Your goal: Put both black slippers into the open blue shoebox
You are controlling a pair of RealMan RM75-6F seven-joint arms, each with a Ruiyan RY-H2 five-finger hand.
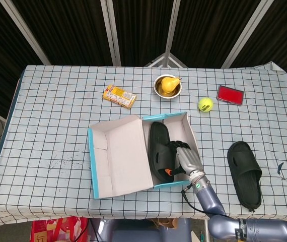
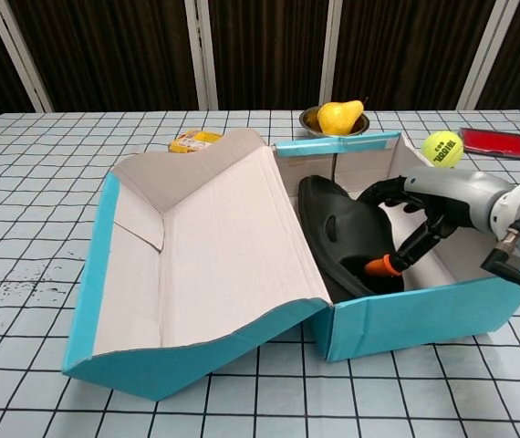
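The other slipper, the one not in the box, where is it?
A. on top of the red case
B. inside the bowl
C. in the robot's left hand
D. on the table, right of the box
D: the second slipper lies flat on the checked table, to the right of the box, with no hand on it.

Right hand [image 1: 188, 158] inside the open blue shoebox [image 1: 138, 151], fingers on one black slipper [image 1: 159, 150]. Second black slipper [image 1: 244, 174] flat on the worktop [image 1: 53, 126], well right of the box.
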